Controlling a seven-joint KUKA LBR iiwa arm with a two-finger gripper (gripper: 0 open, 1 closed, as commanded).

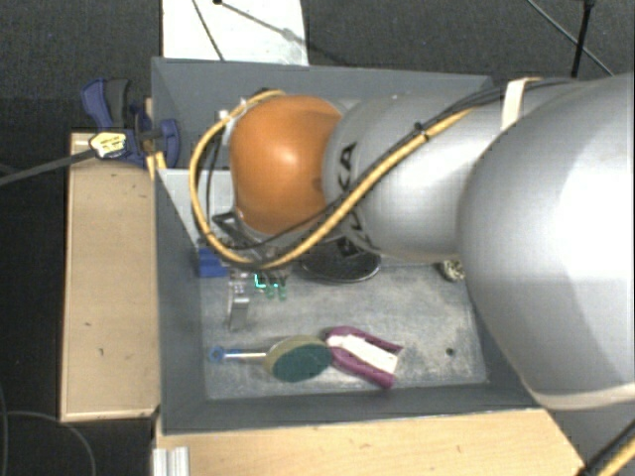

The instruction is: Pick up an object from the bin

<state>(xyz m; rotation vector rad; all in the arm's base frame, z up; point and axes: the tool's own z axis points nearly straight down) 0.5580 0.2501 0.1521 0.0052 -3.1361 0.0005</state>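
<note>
My gripper (238, 310) hangs below the orange wrist cover, low over the left part of the bin floor. Just in front of it lies a brush (295, 360) with a round dark-green head and a thin pale handle pointing left. A purple and white object (367, 355) rests against the brush's right side. A small blue thing (208, 264) sits by the bin's left wall, close behind the gripper. Nothing shows in the gripper.
A black round object (342, 264) lies mostly hidden under the arm in the middle of the bin. A small metal piece (453, 271) sits further right. The arm covers the back and right of the bin.
</note>
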